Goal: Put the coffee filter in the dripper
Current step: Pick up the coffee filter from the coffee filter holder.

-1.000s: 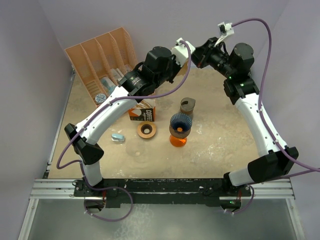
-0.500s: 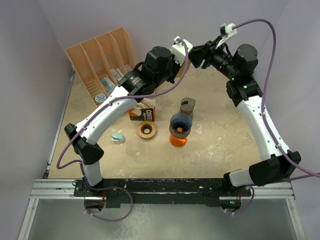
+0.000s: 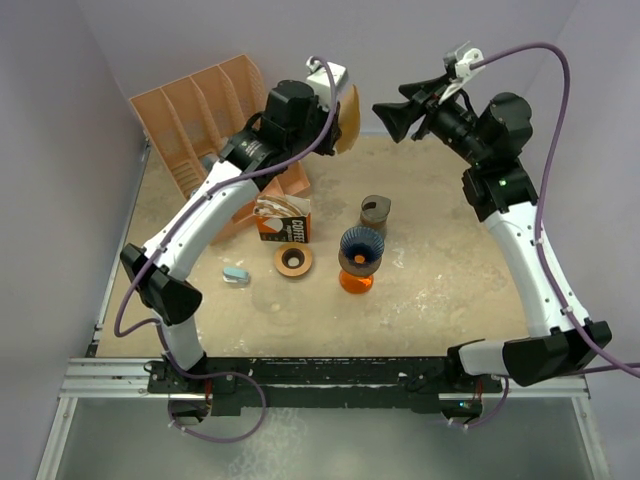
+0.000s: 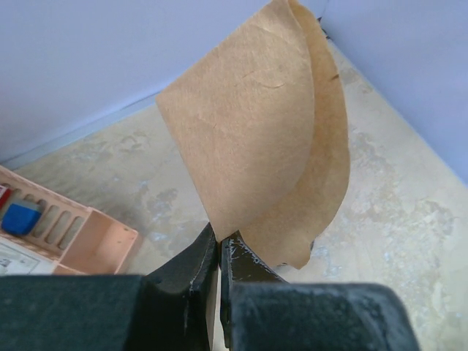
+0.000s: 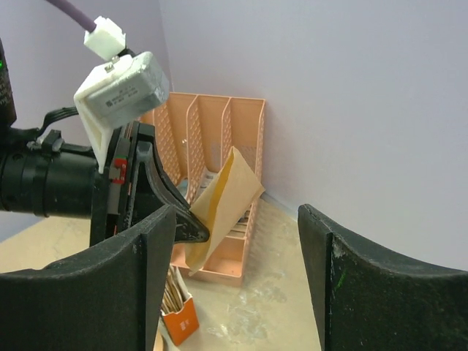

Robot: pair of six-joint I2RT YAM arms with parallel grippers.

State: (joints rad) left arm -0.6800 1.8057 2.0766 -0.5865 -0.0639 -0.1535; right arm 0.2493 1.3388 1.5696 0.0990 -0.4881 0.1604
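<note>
Moved: right gripper [image 3: 392,118] opened wide.
Left gripper [image 4: 219,245]: pinching coffee filter [image 4: 248,139] corner.
Risk: flat filter could sit crooked in dripper [image 3: 360,248].

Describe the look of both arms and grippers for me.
The left arm and right arm match: white links, black joint housings, a purple cable looped alongside. The left gripper and right gripper are black two-finger units. The left wrist's camera box is white.

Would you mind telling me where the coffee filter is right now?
In the top view the coffee filter is held aloft at the back, centre-left, pinched in the left gripper, between the file rack and the right gripper.
</note>
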